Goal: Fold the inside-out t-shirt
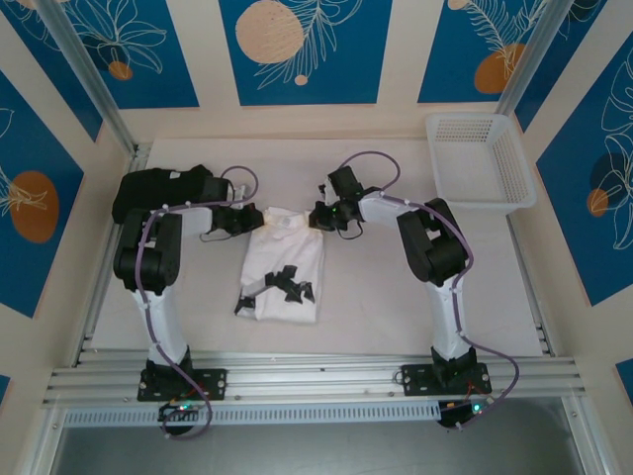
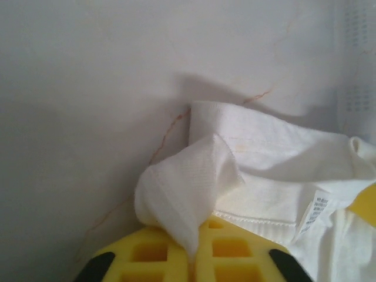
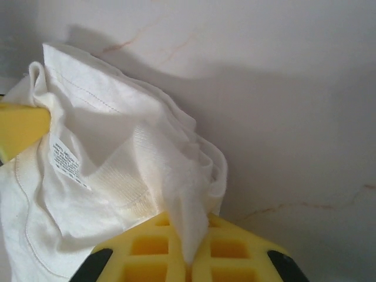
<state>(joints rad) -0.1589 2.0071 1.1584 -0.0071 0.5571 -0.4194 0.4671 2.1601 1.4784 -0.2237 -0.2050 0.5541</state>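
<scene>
Two white-and-black robot arms reach from the near rail over the pale marble-look table (image 1: 396, 307), where the white cotton t-shirt (image 1: 285, 259) lies at the middle as a narrow strip running away from the bases. Dark angular marks show on its near half; what they are cannot be told. At the shirt's far end, the left gripper (image 2: 192, 258) has its yellow jaws pressed together on a pinched fold of the fabric at the left corner. The right gripper (image 3: 189, 263) is clamped the same way on the right corner, and a small white care label (image 3: 67, 160) lies between them. Farther off, a black folded garment (image 1: 148, 190) sits at far left, and a white plastic mesh basket (image 1: 480, 158) sits at far right.
</scene>
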